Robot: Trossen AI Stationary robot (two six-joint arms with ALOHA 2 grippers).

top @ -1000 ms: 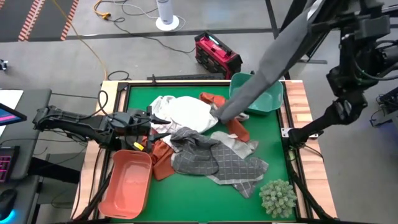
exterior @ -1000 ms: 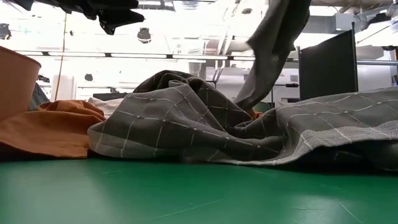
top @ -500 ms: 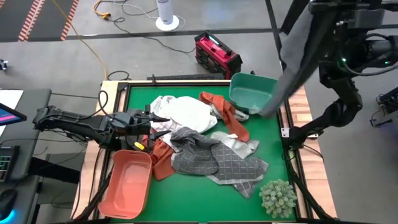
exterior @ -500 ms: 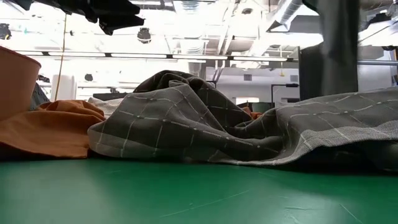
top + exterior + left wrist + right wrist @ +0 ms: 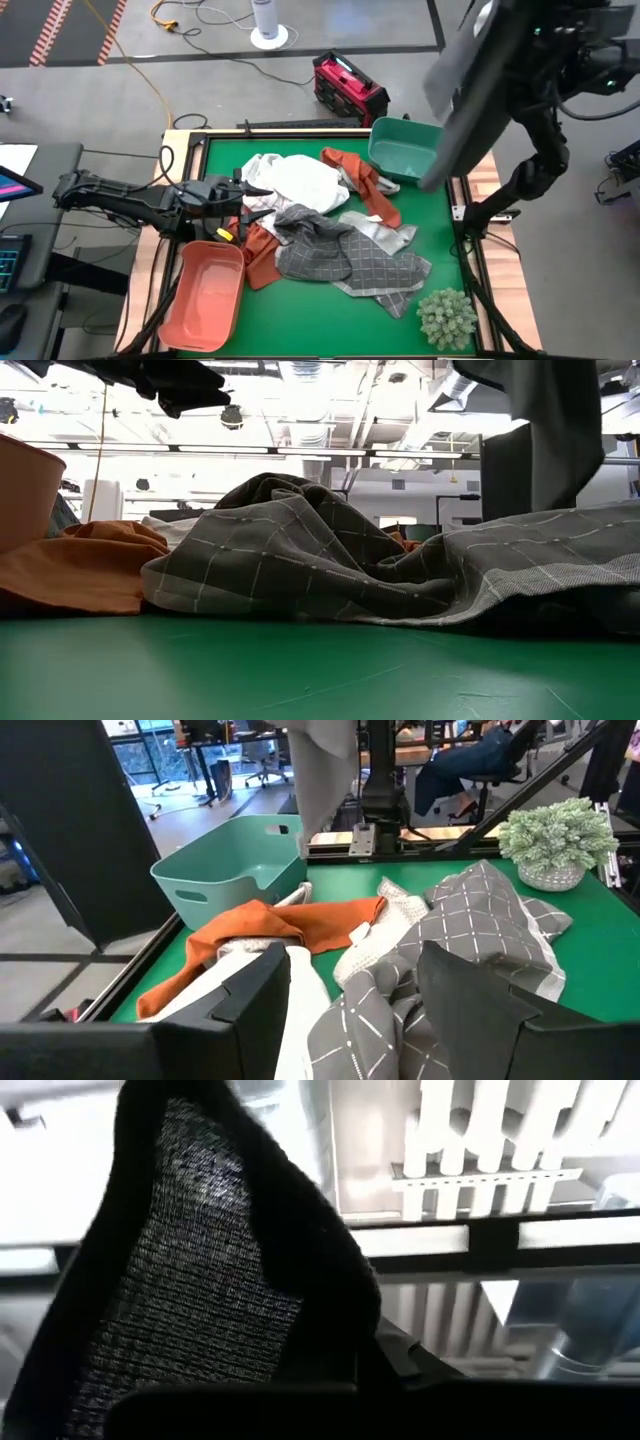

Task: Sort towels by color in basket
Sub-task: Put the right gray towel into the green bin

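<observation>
High over the table's far right, my right gripper point(image 5: 503, 14) is shut on a plain grey towel point(image 5: 462, 95). The towel hangs down to the right rim of the teal basket point(image 5: 405, 150). It also shows in the low view point(image 5: 555, 430) and in the left wrist view point(image 5: 322, 770). On the green mat lie a white towel point(image 5: 300, 180), rust-orange towels point(image 5: 365, 190), a grey checked towel point(image 5: 320, 250) and a thin-checked white one point(image 5: 385, 232). My left gripper point(image 5: 355, 1010) stands open at the pile's left side, touching nothing. My right gripper holds the plain grey towel by its upper end point(image 5: 200, 1260), which drapes over the fingers and hides the place of contact. The towel hangs long and slack below the gripper, clear of the pile. I cannot tell whether its lower end point(image 5: 432, 180) touches the teal basket.
An orange basket point(image 5: 205, 295) stands at the near left corner. A spiky pale-green plant ball point(image 5: 447, 317) sits at the near right. A red box point(image 5: 350, 88) lies on the floor beyond the far edge. Bare mat shows along the near edge.
My right gripper has risen a little, turning as it went. The grey towel's lower end has come off the pile's middle, and the towel now hangs by the teal basket's right rim.
</observation>
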